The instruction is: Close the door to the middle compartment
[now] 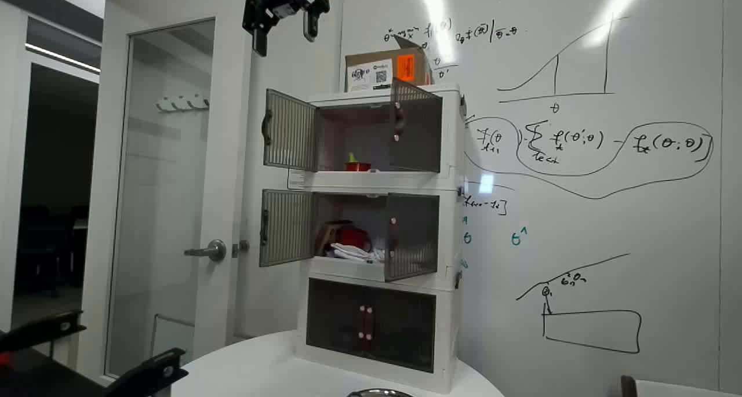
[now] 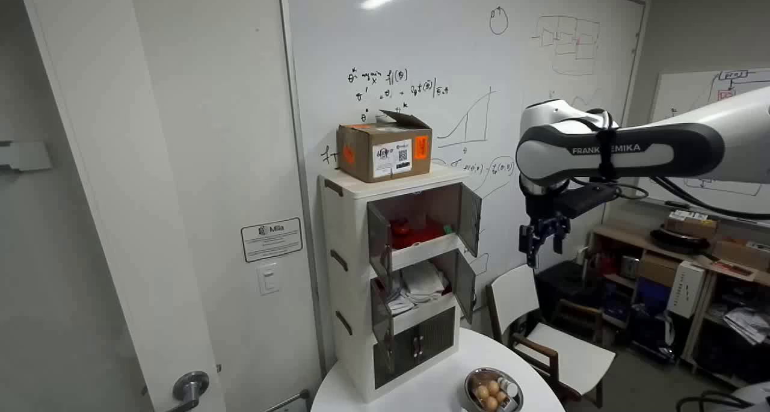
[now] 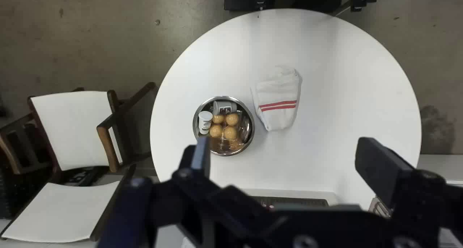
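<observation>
The middle compartment [image 1: 348, 266] of the white cabinet holds a red item and white cloth; it also shows in an exterior view [image 2: 424, 319]. Its two smoky-grey door panels stand open: the left door [image 1: 287, 229] and the right door [image 1: 411, 237]. They also show in an exterior view, left door [image 2: 382, 331] and right door [image 2: 465, 289]. My gripper [image 1: 285, 44] is open and empty in the air, apart from the doors. It hangs to the right of the cabinet in an exterior view [image 2: 545, 257]. In the wrist view the gripper [image 3: 284, 143] points at the table; the middle doors are not visible there.
The top tier's grey doors [image 1: 290, 130] are open too; the lowest tier's dark doors [image 1: 333, 316] are shut. A cardboard box [image 2: 385, 150] sits on the cabinet. The round white table [image 3: 376, 96] bears a metal bowl [image 3: 235, 151] and a folded towel [image 3: 278, 92]. A chair [image 2: 568, 352] stands beside it.
</observation>
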Tool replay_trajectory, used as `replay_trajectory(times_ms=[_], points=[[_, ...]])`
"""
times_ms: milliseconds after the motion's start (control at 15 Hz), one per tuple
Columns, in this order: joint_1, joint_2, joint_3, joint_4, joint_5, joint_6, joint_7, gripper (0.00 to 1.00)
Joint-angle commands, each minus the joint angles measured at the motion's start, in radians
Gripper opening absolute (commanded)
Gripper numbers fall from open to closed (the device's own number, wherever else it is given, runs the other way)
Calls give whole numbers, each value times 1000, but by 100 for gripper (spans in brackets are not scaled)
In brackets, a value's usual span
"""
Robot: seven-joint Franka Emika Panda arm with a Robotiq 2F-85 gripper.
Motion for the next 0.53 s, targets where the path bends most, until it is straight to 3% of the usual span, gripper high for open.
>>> replay_trajectory(times_ms=[0, 467], points=[[11, 0, -9, 2, -4, -2, 4, 100], [55, 80, 38, 25, 11, 42, 44, 100]])
